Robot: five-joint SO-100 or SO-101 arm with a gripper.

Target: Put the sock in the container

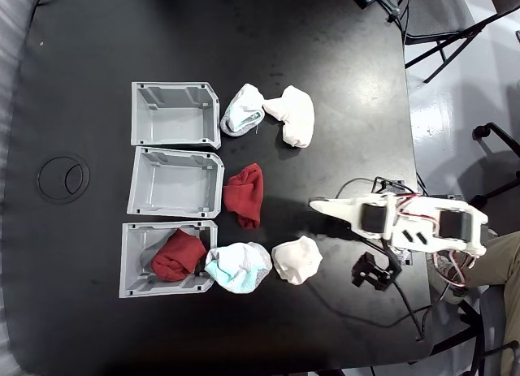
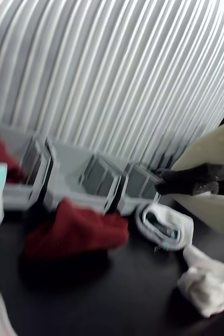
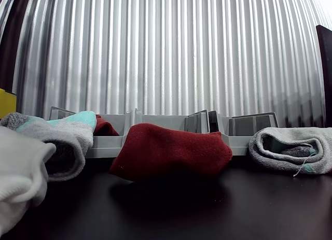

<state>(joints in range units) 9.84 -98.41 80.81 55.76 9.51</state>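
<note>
Three look-alike light grey containers stand in a column at the left of the fixed view: top [image 1: 138,116], middle [image 1: 135,183], bottom [image 1: 127,262]. A red sock [image 1: 178,255] lies in the bottom one. Another red sock [image 1: 244,195] [image 2: 75,231] [image 3: 171,152] lies on the black table just right of the middle container. My gripper [image 1: 317,203] [image 2: 161,181] hovers right of this sock, apart from it. Its jaws look shut, dark pads together, with nothing between them.
A white-and-teal sock [image 1: 242,110] and a white sock [image 1: 292,116] lie right of the top container. Another white-and-teal sock [image 1: 238,267] and a white sock [image 1: 296,259] lie by the bottom one. A corrugated metal wall [image 3: 166,53] stands behind the bins.
</note>
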